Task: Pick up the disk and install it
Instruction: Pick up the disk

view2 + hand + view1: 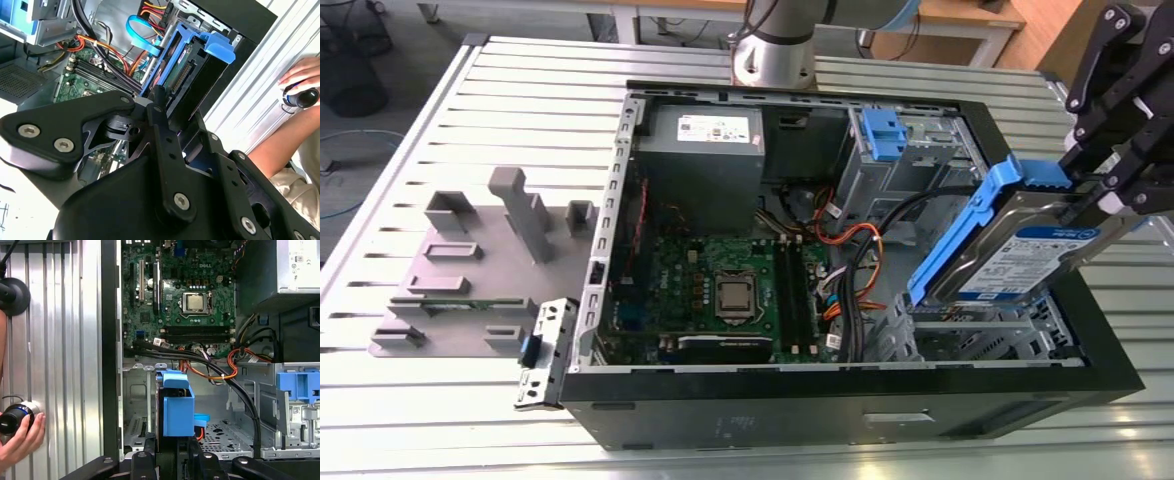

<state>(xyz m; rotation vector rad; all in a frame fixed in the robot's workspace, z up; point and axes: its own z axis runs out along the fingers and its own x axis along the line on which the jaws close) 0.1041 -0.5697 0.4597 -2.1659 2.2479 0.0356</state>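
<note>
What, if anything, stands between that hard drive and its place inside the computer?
Nothing visible does. The gripper holds the hard drive tilted over the metal bay at the corner of the case, open air between them. Black cables run close by, seemingly beside the bay, not across it.

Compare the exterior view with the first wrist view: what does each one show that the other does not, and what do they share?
Extra in the exterior view: the grey fixture block, to the exterior view's left of the open case. Extra in the first wrist view: a person's hand holding a dark round object. Shared: the tool gripping the disk over the case, the motherboard and the grey power supply.
</note>
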